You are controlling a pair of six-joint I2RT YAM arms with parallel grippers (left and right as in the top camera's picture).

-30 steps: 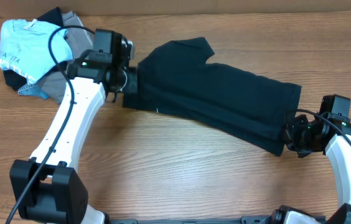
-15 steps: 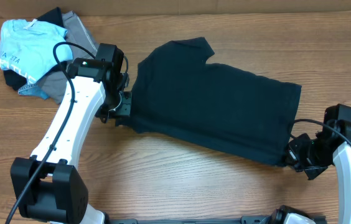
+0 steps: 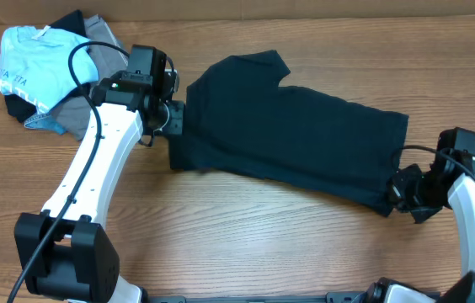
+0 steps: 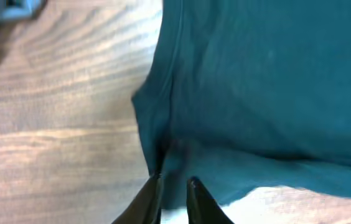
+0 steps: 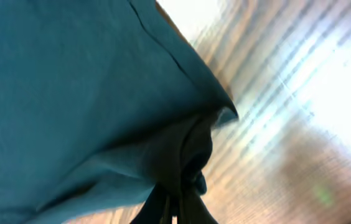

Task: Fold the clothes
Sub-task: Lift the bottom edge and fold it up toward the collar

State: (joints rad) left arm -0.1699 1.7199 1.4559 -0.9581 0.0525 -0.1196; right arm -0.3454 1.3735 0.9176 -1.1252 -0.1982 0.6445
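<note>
While the right gripper pinches the black T-shirt (image 3: 296,139), the main risk lies in how little cloth it has.

Nearest the robot's base, the right gripper (image 3: 399,190) is clamped on the shirt's right-hand corner. In the right wrist view, the fabric is twisted into a tight wad (image 5: 191,155) between the closed fingers. If the arm pulls hard, the wad could slip free. If the arm carries it over as it is, a rope-like crease would go into the fold.

Farther up, the left gripper (image 3: 173,120) is at the shirt's left edge. The left wrist view shows only a thin pleat running toward the fingertips, and I cannot tell whether one layer, two or none is caught. With only one layer held, the underside would sag and the edge would land uneven.

Between the two, the shirt lies spread on the wooden table (image 3: 246,244), slanting from far left to near right, with one sleeve (image 3: 258,66) pointing away. If the arms lift unevenly, the body would skew further.

Farthest off, the light blue shirt (image 3: 27,63) and the grey garment (image 3: 76,119) are piled just behind the left wrist, with the arm's cable (image 3: 82,52) looping over them. A backward swing could snag that pile and drag it into the work.
</note>
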